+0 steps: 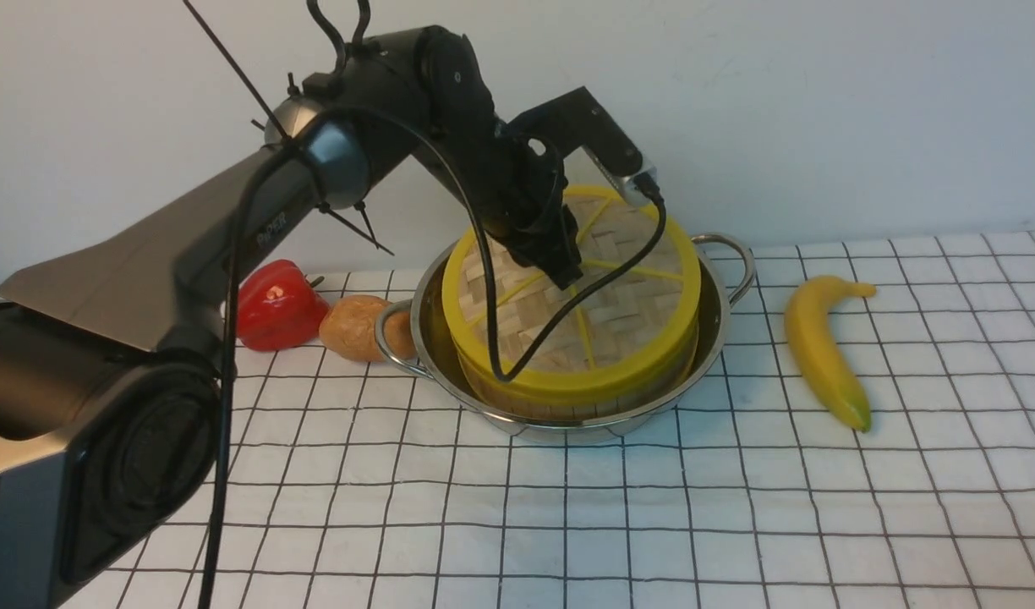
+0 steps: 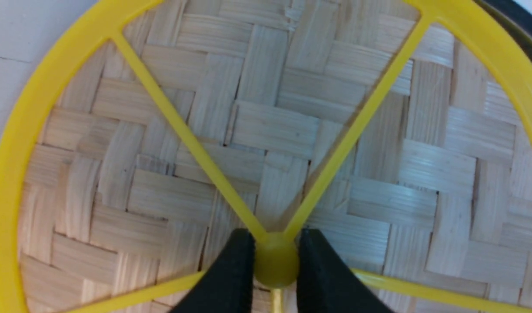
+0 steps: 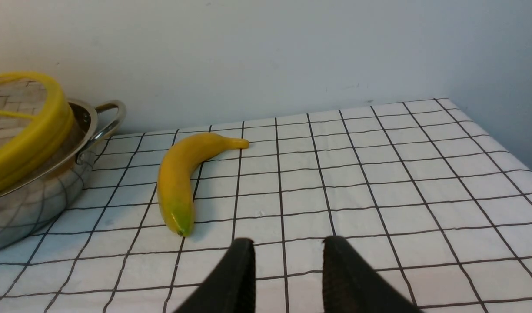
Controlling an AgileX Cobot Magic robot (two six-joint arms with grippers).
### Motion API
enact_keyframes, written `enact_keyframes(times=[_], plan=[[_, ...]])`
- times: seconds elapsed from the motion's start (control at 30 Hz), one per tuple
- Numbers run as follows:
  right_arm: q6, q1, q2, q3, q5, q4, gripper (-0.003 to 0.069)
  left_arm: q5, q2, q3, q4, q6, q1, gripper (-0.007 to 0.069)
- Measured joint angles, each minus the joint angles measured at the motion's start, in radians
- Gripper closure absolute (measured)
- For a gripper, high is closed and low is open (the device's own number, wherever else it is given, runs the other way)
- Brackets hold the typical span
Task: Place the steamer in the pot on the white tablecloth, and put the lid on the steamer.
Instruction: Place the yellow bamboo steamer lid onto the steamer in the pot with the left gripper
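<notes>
The flat round woven-bamboo lid (image 1: 619, 313), yellow-rimmed with yellow spokes, lies face up on the round bamboo steamer (image 1: 568, 399). The steamer stands upright inside the shiny stainless-steel pot (image 1: 714, 326) on the white grid-lined tablecloth (image 1: 653, 507). Being round, the lid has no long axis; whether it sits fully level I cannot tell. The pot's two loop handles point left and right. Only the left wrist view shows the grasp: the left fingers (image 2: 235, 269) are clenched on the lid's yellow centre hub (image 2: 276, 263), one on each side. The front view hides this behind the arm. The right wrist view alone shows the right fingers (image 3: 235, 278), released and parted over bare cloth, holding nothing. A yellow banana (image 3: 179, 182) lies just right of the pot, stem end toward the wall. A red pepper (image 1: 276, 304) and a brown potato-like lump (image 1: 357, 328) crowd the pot's left handle. The wall stands close behind the pot. The bench shows open cloth in front and to the right, out to its right edge.
</notes>
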State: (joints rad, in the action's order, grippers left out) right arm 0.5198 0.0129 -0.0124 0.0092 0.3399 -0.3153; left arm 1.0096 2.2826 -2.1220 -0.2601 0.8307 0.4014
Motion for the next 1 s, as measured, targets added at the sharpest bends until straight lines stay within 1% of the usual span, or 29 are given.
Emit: enact_keyframes(times=[0.33,0.43,0.5,0.57,0.6,0.63,0.7,0.73,0.83,0.87,0.9,0.97,1.0], plan=[[0.000,0.000,0.000,0.000,0.000,0.000,0.0419,-0.033,0.038,-0.015,-0.014,0.001,-0.001,0.0508],[0.000,0.000,0.000,0.000,0.000,0.000,0.0419,-0.060,0.043,-0.016,-0.028,0.001,-0.001,0.0472],[0.000,0.000,0.000,0.000,0.000,0.000,0.0419,-0.066,0.044,-0.019,-0.029,0.002,-0.001,0.0426],[0.000,0.000,0.000,0.000,0.000,0.000,0.0419,-0.069,0.045,-0.024,-0.023,0.003,-0.002,0.0352],[0.000,0.000,0.000,0.000,0.000,0.000,0.0419,-0.065,0.045,-0.026,-0.021,0.003,-0.002,0.0286],[0.000,0.000,0.000,0.000,0.000,0.000,0.0419,-0.062,0.045,-0.027,-0.019,0.002,-0.002,0.0257],[0.000,0.000,0.000,0.000,0.000,0.000,0.0419,-0.024,0.045,-0.035,-0.011,-0.011,-0.002,0.0152],[0.000,0.000,0.000,0.000,0.000,0.000,0.0419,-0.020,0.045,-0.037,-0.011,-0.011,-0.002,0.0143],[0.000,0.000,0.000,0.000,0.000,0.000,0.0419,0.069,0.034,-0.049,0.035,-0.066,-0.001,0.0020],[0.000,0.000,0.000,0.000,0.000,0.000,0.0419,0.075,0.031,-0.051,0.042,-0.073,-0.001,0.0015],[0.000,0.000,0.000,0.000,0.000,0.000,0.0419,0.118,0.015,-0.063,0.061,-0.101,-0.001,-0.0011],[0.000,0.000,0.000,0.000,0.000,0.000,0.0419,0.158,-0.022,-0.089,0.079,-0.151,-0.001,-0.0017],[0.000,0.000,0.000,0.000,0.000,0.000,0.0419,0.166,-0.027,-0.095,0.080,-0.156,-0.001,-0.0017]])
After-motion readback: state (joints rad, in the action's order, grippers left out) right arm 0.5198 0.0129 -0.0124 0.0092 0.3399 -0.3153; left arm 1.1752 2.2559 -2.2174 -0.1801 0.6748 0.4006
